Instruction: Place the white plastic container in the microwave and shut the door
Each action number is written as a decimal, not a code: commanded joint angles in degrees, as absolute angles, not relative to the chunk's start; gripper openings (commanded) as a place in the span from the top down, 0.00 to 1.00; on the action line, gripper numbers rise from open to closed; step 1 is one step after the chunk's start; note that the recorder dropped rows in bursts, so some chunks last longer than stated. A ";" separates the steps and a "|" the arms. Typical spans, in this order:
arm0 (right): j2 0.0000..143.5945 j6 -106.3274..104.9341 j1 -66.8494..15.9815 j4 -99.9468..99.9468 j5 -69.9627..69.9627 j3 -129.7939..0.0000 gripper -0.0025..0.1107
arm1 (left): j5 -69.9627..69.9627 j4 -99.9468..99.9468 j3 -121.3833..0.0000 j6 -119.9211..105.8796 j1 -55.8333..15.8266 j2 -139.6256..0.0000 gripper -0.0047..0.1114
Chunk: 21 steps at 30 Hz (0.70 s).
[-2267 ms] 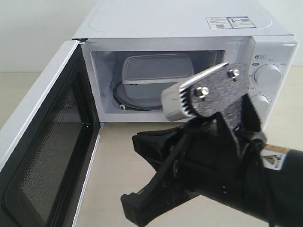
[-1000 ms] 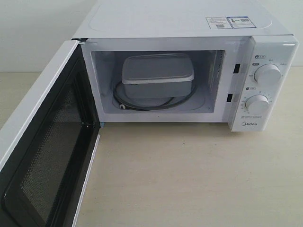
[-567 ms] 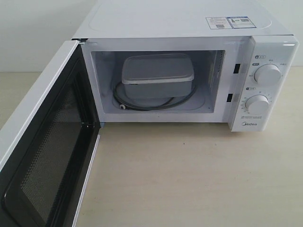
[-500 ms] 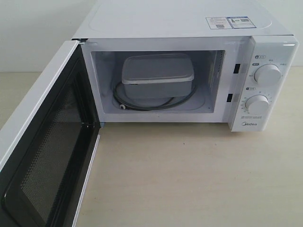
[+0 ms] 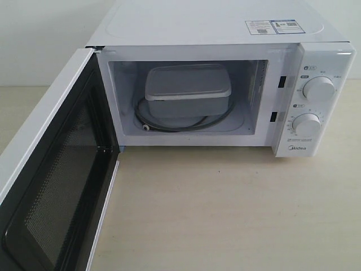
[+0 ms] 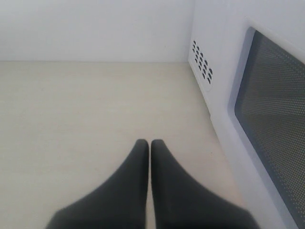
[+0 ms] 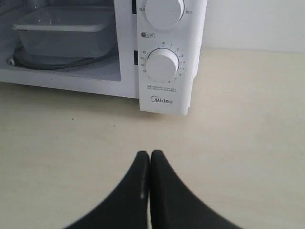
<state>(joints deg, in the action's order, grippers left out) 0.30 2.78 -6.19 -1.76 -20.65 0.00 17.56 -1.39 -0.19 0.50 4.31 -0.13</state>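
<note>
The white plastic container (image 5: 188, 90) rests on the glass turntable inside the white microwave (image 5: 225, 28), lid on; the right wrist view shows the container (image 7: 62, 33) too. The door (image 5: 53, 180) stands wide open at the left, its dark mesh window facing the cavity. In the left wrist view my left gripper (image 6: 150, 143) is shut and empty over bare table, beside the outer face of the door (image 6: 271, 119). My right gripper (image 7: 150, 153) is shut and empty, low over the table in front of the dial panel (image 7: 163, 64). Neither gripper shows in the exterior view.
The beige table (image 5: 225, 209) stretches in front of the microwave. Two round dials (image 5: 318, 89) sit on the right panel. A pale wall stands behind. Vent holes (image 6: 202, 64) mark the microwave's side near the left gripper.
The right arm, which filled the lower right of the exterior view 2.3 s ago, has withdrawn out of that view. Over the last second nothing has moved in that view.
</note>
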 commanded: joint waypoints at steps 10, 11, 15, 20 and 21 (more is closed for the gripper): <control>0.00 4.47 1.67 -0.31 -21.09 0.00 0.98 | 17.57 -1.48 0.00 0.55 4.47 0.00 0.93; 0.00 4.47 1.67 -0.31 -21.09 0.00 0.98 | 17.57 -1.48 0.00 0.55 4.47 0.00 0.93; 0.00 4.64 1.67 0.00 -21.09 0.00 0.98 | 17.57 -1.48 0.00 0.55 4.47 0.00 0.93; 0.00 4.64 1.67 0.00 -21.09 0.00 0.98 | 17.57 -1.48 0.00 0.55 4.47 0.00 0.93; 0.00 4.64 1.67 0.00 -21.09 0.00 0.98 | 17.57 -1.48 0.00 0.55 4.47 0.00 0.93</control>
